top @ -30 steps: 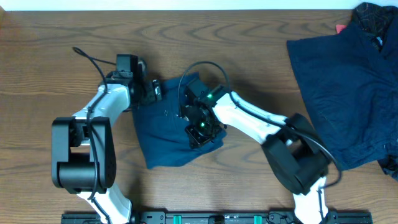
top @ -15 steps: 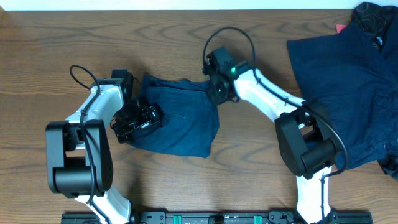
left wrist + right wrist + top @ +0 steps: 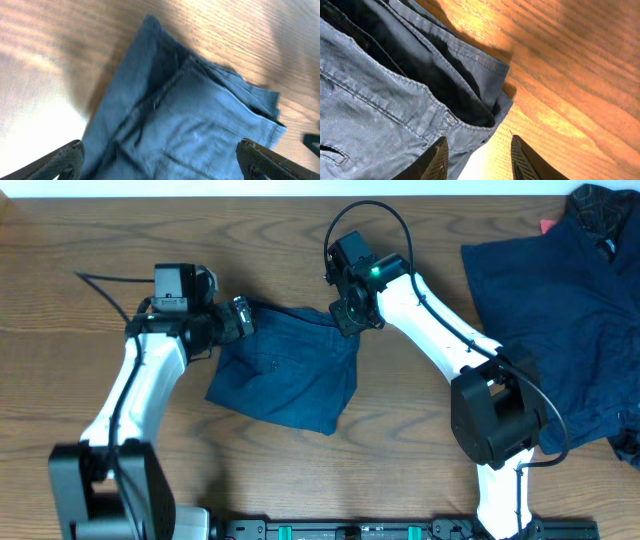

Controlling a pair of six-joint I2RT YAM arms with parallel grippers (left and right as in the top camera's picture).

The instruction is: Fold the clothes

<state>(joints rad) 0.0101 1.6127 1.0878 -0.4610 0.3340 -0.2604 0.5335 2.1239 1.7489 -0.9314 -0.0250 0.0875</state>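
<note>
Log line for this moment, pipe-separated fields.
left gripper: open, at far-left corner of folded garment | right gripper: part open, at its far-right corner | unfolded clothes: spread at right

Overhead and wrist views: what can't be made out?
Top corners of the folded garment: overhead, covered by the left pincer and right pincer.
The clothes pile: overhead, cut by the right edge; item count unclear.
The red scrap beside it: overhead, too small to identify.
Garment stitching: left wrist, blurred.
</note>
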